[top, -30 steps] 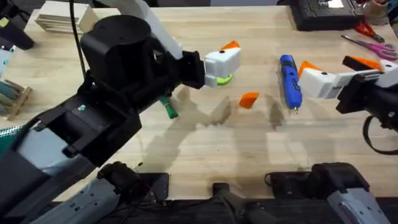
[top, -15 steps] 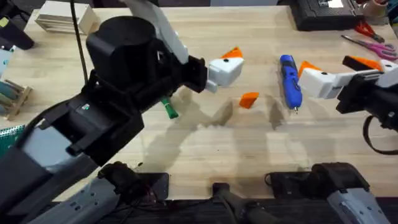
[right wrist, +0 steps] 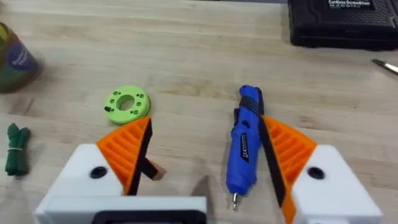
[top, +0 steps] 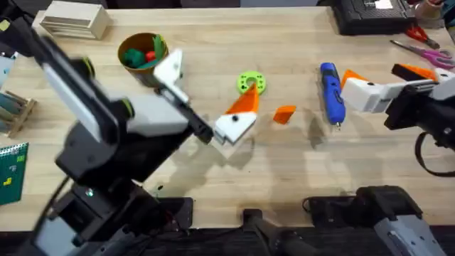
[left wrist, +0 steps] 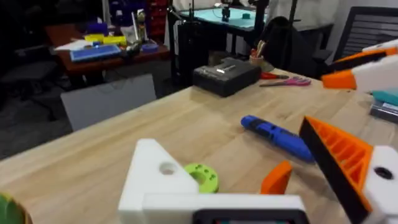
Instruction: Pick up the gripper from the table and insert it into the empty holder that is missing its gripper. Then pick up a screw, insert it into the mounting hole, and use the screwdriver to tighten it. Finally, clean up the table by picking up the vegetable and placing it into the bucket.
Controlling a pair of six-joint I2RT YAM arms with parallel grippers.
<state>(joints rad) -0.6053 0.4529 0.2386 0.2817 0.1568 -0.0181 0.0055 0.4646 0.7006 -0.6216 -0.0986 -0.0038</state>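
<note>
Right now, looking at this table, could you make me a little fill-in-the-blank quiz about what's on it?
1. The screwdriver is coloured ____.
2. The loose wedge lying on the table is coloured ____.
3. The ring is coloured ____.
4. The right claw is open and holds ____.

Missing words: blue; orange; green; nothing.

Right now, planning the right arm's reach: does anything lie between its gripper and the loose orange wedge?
Yes: the blue screwdriver lies on the table between the right gripper and the orange wedge.
</note>
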